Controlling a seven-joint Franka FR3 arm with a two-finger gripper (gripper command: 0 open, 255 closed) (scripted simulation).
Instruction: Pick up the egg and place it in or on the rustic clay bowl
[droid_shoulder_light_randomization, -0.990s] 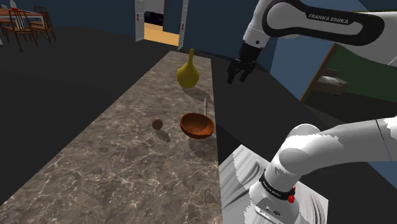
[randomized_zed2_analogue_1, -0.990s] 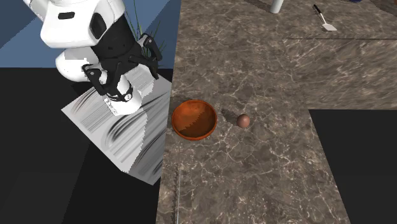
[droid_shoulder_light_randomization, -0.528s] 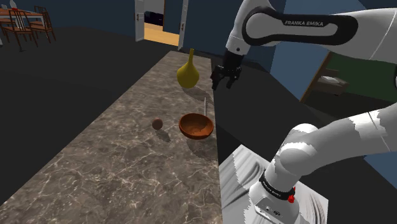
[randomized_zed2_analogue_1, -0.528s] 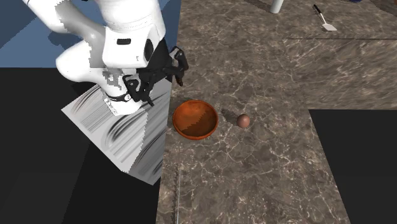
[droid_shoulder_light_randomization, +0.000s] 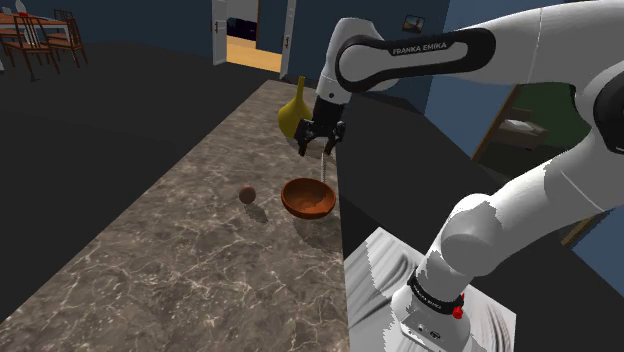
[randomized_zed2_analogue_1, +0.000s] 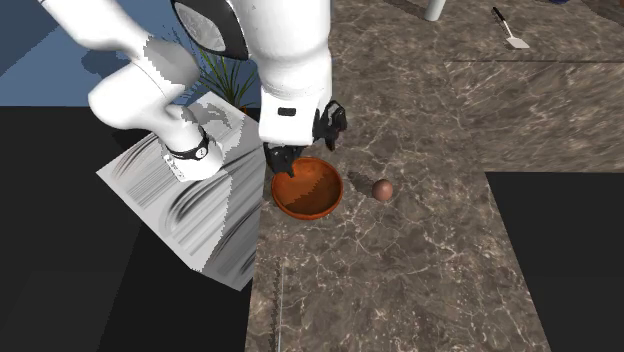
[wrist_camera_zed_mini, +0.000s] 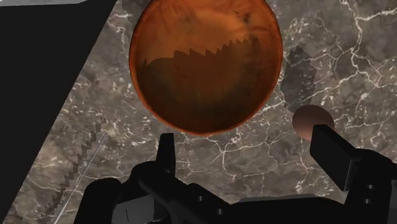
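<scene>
A small brown egg (droid_shoulder_light_randomization: 247, 195) lies on the marble counter (droid_shoulder_light_randomization: 180, 260), a short way to the shoulder view's left of a reddish-brown clay bowl (droid_shoulder_light_randomization: 308, 197). My black gripper (droid_shoulder_light_randomization: 320, 145) hangs open above the bowl's far rim and holds nothing. In the second exterior view the gripper (randomized_zed2_analogue_1: 300, 145) is over the bowl (randomized_zed2_analogue_1: 307, 187), and the egg (randomized_zed2_analogue_1: 382, 189) sits to the bowl's right. Through the wrist camera the bowl (wrist_camera_zed_mini: 205, 63) lies ahead of the gripper (wrist_camera_zed_mini: 250, 153), with the egg (wrist_camera_zed_mini: 312, 121) close by one fingertip (wrist_camera_zed_mini: 334, 153). The bowl's inside is bare.
A yellow long-necked vase (droid_shoulder_light_randomization: 293, 115) stands on the counter behind the gripper. A thin rod (droid_shoulder_light_randomization: 323, 165) lies flat near the bowl. A white spatula (randomized_zed2_analogue_1: 512, 30) lies far along the counter. The stand (droid_shoulder_light_randomization: 440, 300) adjoins the counter's edge near the bowl.
The arm has swung to the shoulder view's left and come down, bringing the gripper from off the counter's edge to above the bowl. Egg and bowl have not moved.
</scene>
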